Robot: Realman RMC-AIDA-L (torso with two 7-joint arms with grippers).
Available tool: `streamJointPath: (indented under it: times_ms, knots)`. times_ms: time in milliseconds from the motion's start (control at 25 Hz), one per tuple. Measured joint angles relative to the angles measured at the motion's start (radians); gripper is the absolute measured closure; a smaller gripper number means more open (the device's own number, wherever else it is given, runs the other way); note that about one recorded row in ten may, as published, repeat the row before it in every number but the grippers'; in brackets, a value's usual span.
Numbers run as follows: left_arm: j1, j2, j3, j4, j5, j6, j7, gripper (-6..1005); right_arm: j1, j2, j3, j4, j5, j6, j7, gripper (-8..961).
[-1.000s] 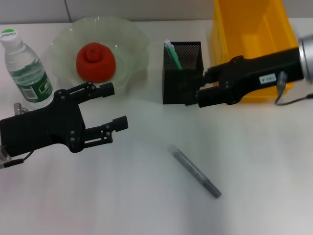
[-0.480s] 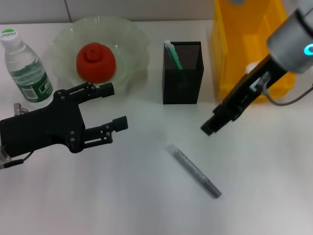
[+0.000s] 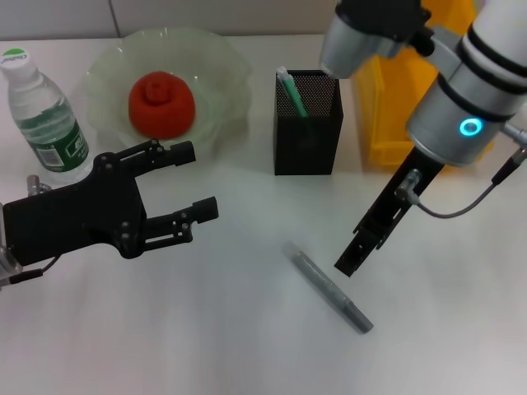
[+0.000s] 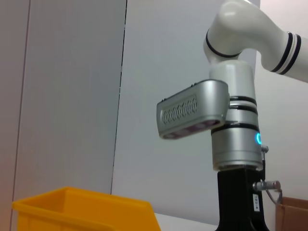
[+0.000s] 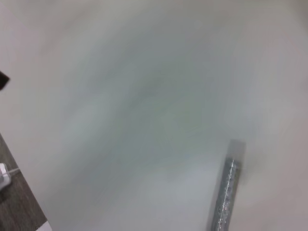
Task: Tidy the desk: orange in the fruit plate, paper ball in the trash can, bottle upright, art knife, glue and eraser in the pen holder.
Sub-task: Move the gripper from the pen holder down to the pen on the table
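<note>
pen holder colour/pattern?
Black wire mesh pen holder, clearest in the head view.

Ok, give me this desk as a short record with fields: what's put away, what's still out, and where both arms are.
fruit plate: holds the orange
bottle: upright, beside the plate
pen holder: green-capped item inside
yellow bin: behind the right arm
still out: grey art knife flat on the desk
left end effector: open, hovering in front of the plate
right end effector: pointing down beside the knife, not touching it
</note>
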Motion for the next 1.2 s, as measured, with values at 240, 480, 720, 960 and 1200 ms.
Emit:
streamJointPath:
  times_ms: [240,480,720,960,1200]
  knots:
    - [0.004,0.0,0.0,-0.002,0.001,-0.002,0.0,212,0.003,0.001,-0.007,0.061,0.0,0.045,0.002,469]
    - [0.007,-0.001,0.0,-0.002,0.001,-0.003,0.0,212,0.02,0.005,-0.028,0.147,0.01,0.116,0.004,490]
    - [0.008,-0.001,0.0,-0.002,0.001,-0.005,0.0,212,0.042,0.007,-0.098,0.218,0.028,0.203,0.025,511]
    - [0.009,-0.002,0.0,-0.002,0.001,-0.005,0.001,212,0.053,0.008,-0.149,0.242,0.071,0.232,0.026,532]
    - [0.009,-0.002,0.0,-0.002,0.001,-0.005,0.008,212,0.063,0.008,-0.185,0.269,0.076,0.266,0.036,549]
